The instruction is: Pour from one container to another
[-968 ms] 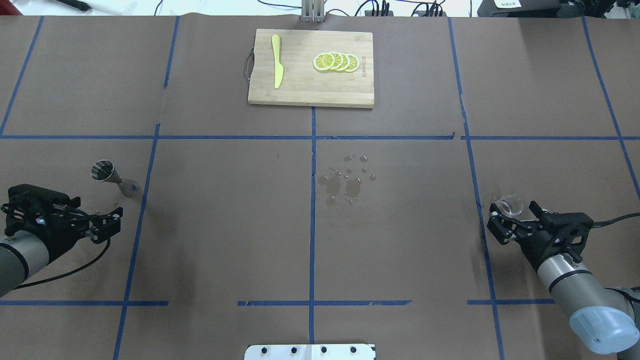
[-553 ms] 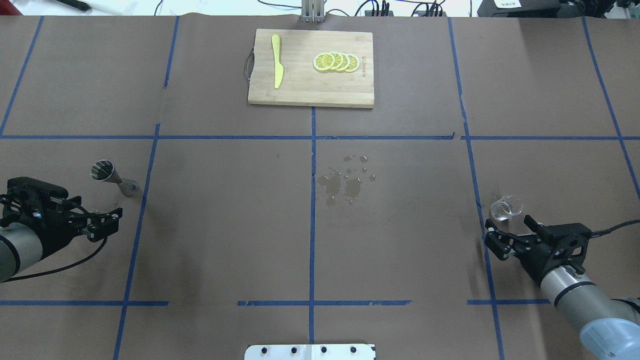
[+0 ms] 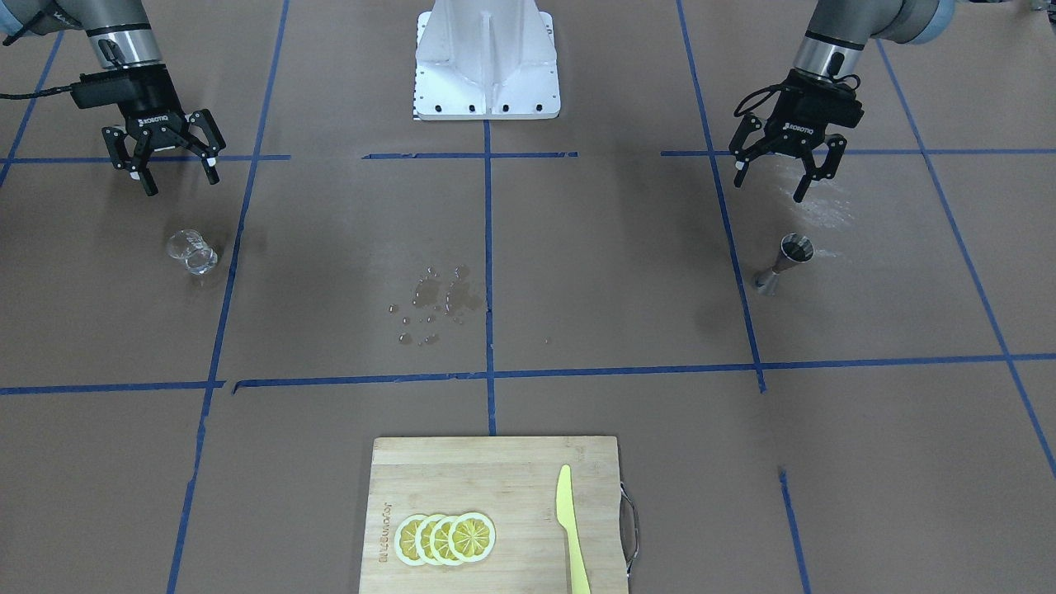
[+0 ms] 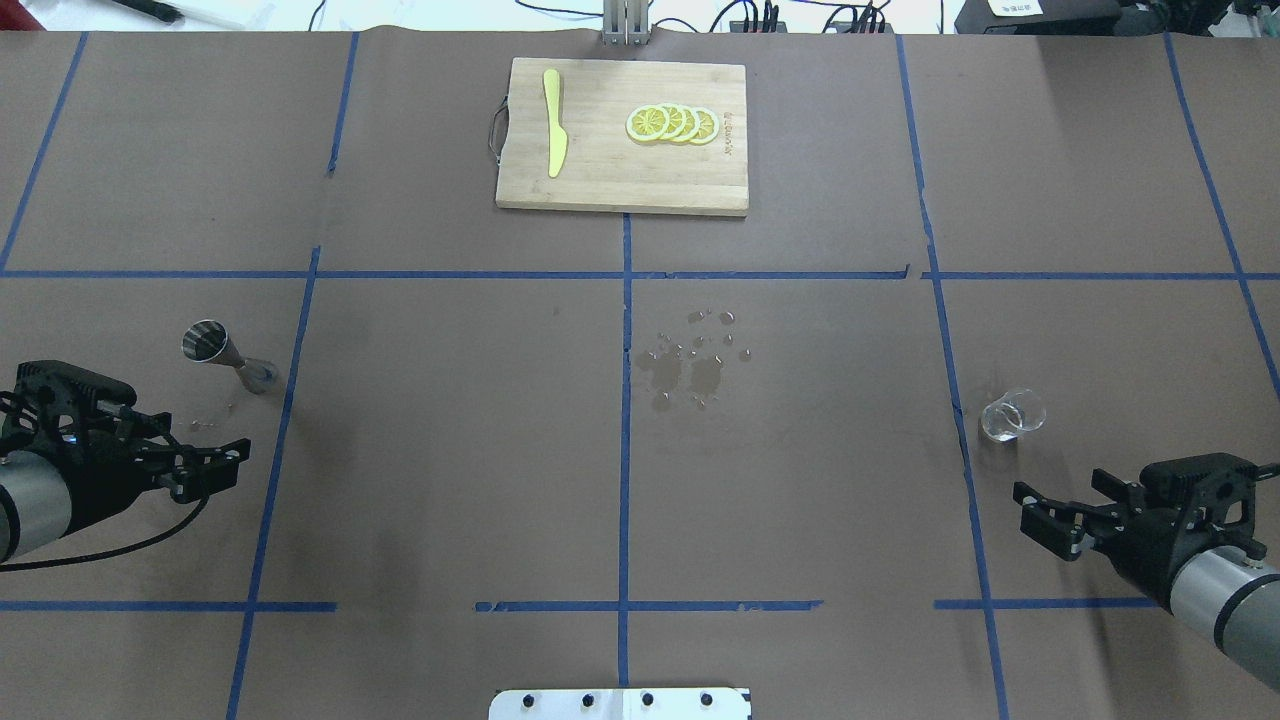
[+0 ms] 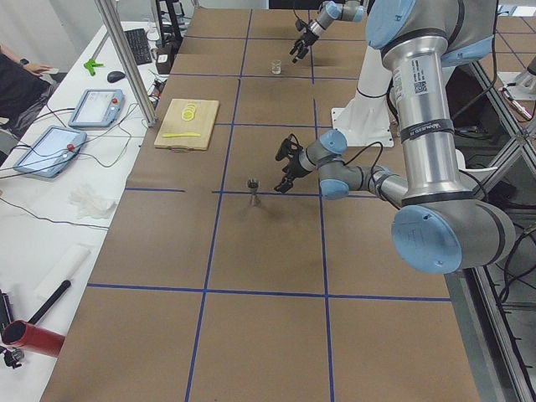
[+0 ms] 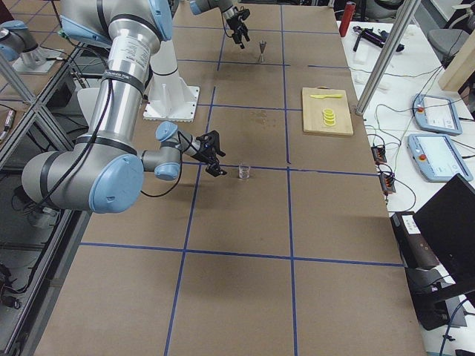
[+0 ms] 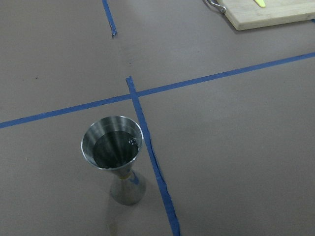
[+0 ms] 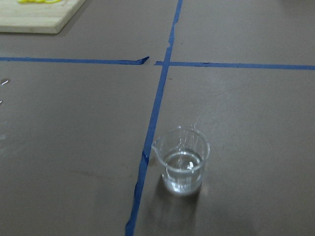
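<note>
— Entry: glass (image 4: pixel 1012 416), jigger (image 4: pixel 225 357). Status?
— The glass: upright on worktop (image 4: pixel 450 450), right side, some liquid inside. The jigger: left side, holds liquid. My left pincer (image 3: pixel 771 186), right pincer (image 3: pixel 181 183): apart, empty. Pour seemingly done.

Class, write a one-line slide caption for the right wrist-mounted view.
Small clear glass upright beside a blue tape line, apparently holding a little liquid.

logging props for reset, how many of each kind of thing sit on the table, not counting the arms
glass: 1
jigger: 1
cutting board: 1
yellow knife: 1
lemon slices: 4
total: 8
</note>
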